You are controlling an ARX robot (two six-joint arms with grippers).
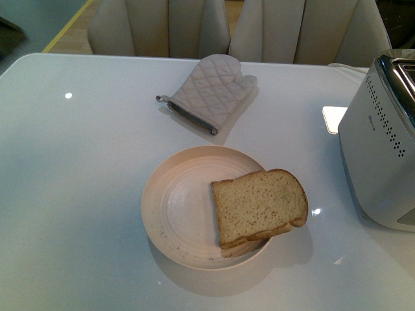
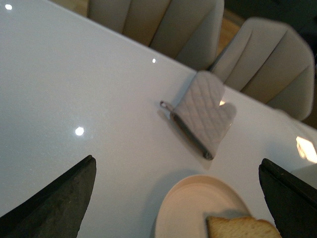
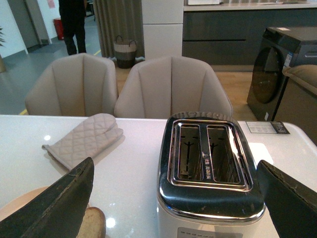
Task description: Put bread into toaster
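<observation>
Judging by how things lie, the task has not begun. The left gripper (image 2: 176, 163) hangs over the glossy white tabletop (image 1: 71, 181) with its dark fingers spread wide and nothing between them. The light tan, speckled slice of sandwich bread (image 1: 259, 206) lies on the right half of the round cream plate (image 1: 155, 194), its crusted end overhanging the rim. A second slice seems to lie beneath it. To the right, well apart from the plate, stands the boxy white toaster with a chrome top (image 1: 379, 149). In the right wrist view both of its slots are bare. The right gripper (image 3: 174, 163) hovers just above and before the toaster, likewise spread wide and empty. Lifting the bread, carrying it across and dropping it into a slot all remain to be done.

The tabletop is smooth and reflective, with bright spots of ceiling light on it. A grey quilted oven mitt (image 1: 211, 91) lies behind the plate, and a small white card (image 1: 334, 118) lies by the toaster. Beyond the far edge stand two beige padded chairs (image 1: 159, 26). Farther back, the right wrist view shows a person in dark clothes (image 3: 74, 20), a woven basket (image 3: 124, 49), dark cabinets (image 3: 223, 32) and a dark front-loading appliance (image 3: 277, 64).
</observation>
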